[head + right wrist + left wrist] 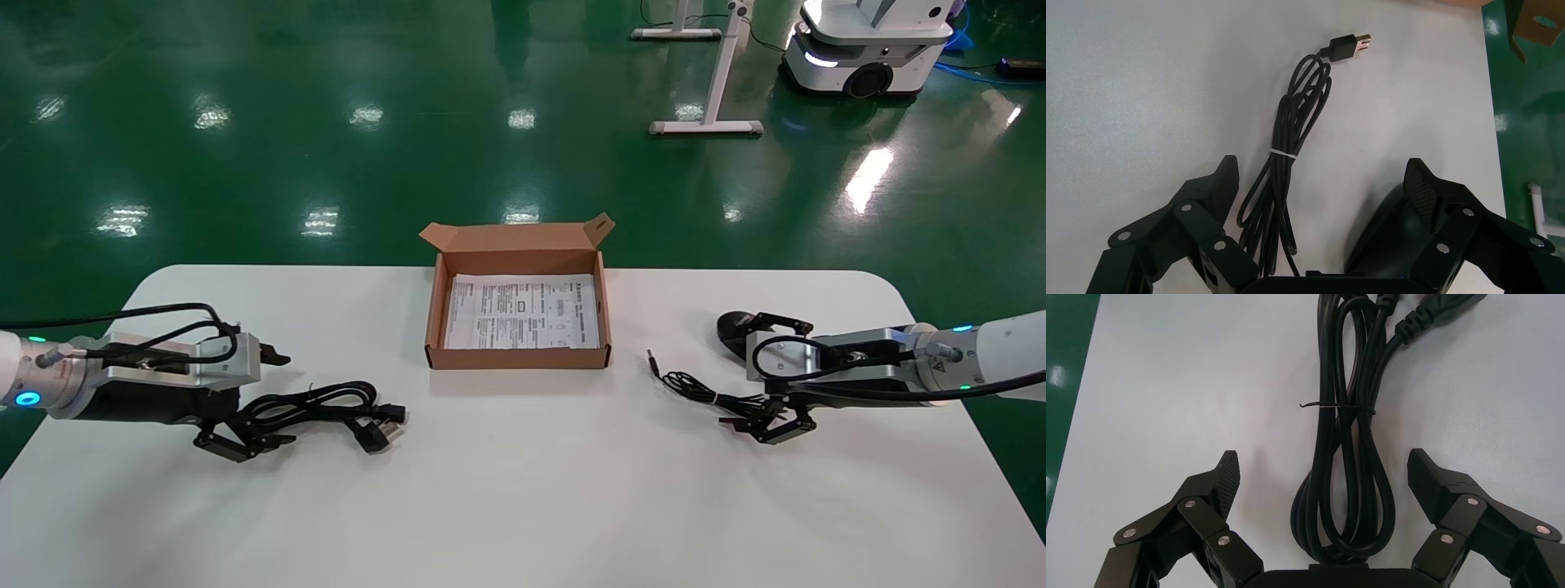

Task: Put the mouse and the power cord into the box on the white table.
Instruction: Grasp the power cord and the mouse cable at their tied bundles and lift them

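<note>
Power cord [323, 406] sits on the near-left part of the white counter [523, 490], bundled up with a thin tie around the middle and its chunky plug [377, 431] pointing toward the center. Left end effector [245, 400] is down low right at the looped end of that bundle, fingers [1223, 478] spread wide apart; in the left wrist view the loop lies between them with neither finger touching it.

Over on the right side, same deal: the right end effector [764, 376] is spread wide open, low over the counter. The mouse [735, 325] is a small black oval, and in the right wrist view it's tucked just beside one finger [1420, 190], while its thin cable [711, 394], tied in a loose bundle, runs out between the fingers to a little plug end [653, 362] that points toward the box. Can't tell if the finger actually touches the mouse.

Farther back, in the middle of the counter, is the brown cardboard box [518, 355], flap standing up at the back, nothing in it but a white printed sheet [523, 312] on the bottom. It's well apart from both the cord and the mouse.

Past the counter there's a shiny green floor [245, 122], a white stand [711, 82] and another white robot base [866, 45] in the far right corner.
</note>
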